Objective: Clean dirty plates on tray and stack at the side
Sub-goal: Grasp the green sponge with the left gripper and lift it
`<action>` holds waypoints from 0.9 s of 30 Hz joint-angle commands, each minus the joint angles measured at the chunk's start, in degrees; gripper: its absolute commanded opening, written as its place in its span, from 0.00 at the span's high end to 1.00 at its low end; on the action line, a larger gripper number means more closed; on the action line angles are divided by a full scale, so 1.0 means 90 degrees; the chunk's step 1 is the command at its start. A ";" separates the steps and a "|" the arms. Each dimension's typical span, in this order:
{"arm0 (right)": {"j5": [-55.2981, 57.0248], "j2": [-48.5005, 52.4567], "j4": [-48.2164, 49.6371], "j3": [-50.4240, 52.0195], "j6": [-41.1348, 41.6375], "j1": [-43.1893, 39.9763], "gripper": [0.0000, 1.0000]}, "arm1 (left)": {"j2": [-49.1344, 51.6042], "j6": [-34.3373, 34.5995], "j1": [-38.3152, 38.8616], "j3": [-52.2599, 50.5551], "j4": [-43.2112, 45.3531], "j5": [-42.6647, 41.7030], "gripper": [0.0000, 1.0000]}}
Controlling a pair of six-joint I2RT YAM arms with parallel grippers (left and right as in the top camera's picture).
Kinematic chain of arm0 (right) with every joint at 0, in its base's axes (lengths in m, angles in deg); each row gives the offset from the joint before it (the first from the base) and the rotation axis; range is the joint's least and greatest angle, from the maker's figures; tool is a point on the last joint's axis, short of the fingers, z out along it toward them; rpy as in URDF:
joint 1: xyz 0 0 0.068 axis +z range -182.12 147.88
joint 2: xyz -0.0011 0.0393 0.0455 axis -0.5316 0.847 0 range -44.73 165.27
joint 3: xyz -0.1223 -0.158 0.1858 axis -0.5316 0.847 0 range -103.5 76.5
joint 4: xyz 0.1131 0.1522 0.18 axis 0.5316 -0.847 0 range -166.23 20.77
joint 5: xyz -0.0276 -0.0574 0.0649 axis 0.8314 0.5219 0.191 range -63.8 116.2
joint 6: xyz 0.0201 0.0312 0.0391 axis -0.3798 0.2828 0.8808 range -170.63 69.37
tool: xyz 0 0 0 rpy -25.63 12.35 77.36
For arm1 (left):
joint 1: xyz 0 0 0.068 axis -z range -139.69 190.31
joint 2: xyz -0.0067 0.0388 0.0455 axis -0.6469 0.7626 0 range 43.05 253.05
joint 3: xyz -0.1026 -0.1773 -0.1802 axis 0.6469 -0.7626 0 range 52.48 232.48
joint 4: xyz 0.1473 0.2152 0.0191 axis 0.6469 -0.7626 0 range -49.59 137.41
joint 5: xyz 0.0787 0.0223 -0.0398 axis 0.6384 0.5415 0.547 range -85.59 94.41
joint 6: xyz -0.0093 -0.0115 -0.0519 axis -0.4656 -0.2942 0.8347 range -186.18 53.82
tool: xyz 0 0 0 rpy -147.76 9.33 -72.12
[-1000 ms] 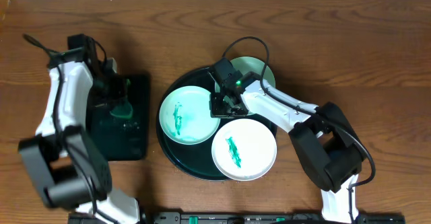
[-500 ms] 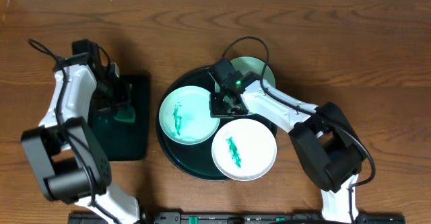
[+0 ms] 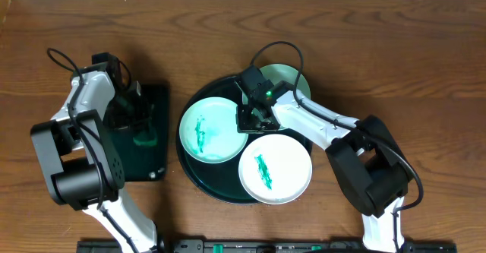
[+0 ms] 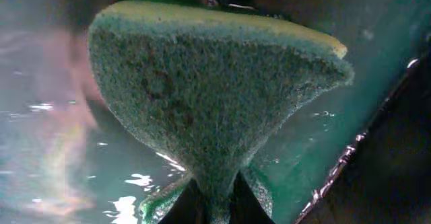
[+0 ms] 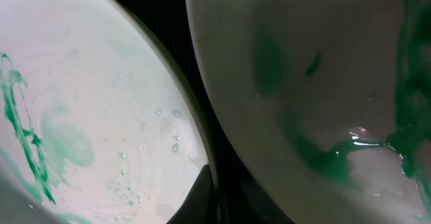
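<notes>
The big round tray [image 3: 199,175] sits mid-table [image 3: 425,71], a little toward the near edge, and all three dirty plates are on it. The scribbled plate [image 3: 213,129] lies on the tray's left half with a green squiggle across it. The white plate [image 3: 275,168], also marked with green, lies on the near-right part, its edge hanging out past the tray's rim. The pale-mint plate [image 3: 292,78] is on the tray's far-right side, partly hidden beneath the right arm and poking out over the rim toward the far edge of the table.

The right hand [image 3: 253,118] is down among the three plates with its fingers closed together. Seen from its own wrist, the fingertips [image 5: 201,200] point into the dark gap between two plates — one streaked with thin green lines, the other holding a wet green puddle. I can't tell whether they nip a rim.

Toward the left edge of the table, just beside the round tray, lies a black rectangular tray [image 3: 156,162]. The left hand [image 3: 138,125] hangs over it, clamped on a sponge [image 4: 202,83] — green scouring face, yellow layer along the top — pinched so that it fans out from the fingers. Under the sponge the tray's floor shines wet and teal-tinted.
</notes>
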 commanded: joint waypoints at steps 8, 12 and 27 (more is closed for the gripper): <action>-0.0029 0.0136 0.0019 -0.0078 -0.0107 -0.0036 0.99 | 0.1207 0.0049 0.0022 -0.0109 0.0185 0.0083 0.93; -0.0029 0.0136 0.0019 -0.0078 -0.0107 -0.0036 0.99 | 0.1209 0.0049 0.0019 -0.0109 0.0180 0.0083 0.93; -0.0032 0.0136 0.0097 -0.0078 -0.0104 -0.0036 0.99 | -0.1197 0.0049 0.0022 0.0163 -0.0342 0.0085 0.93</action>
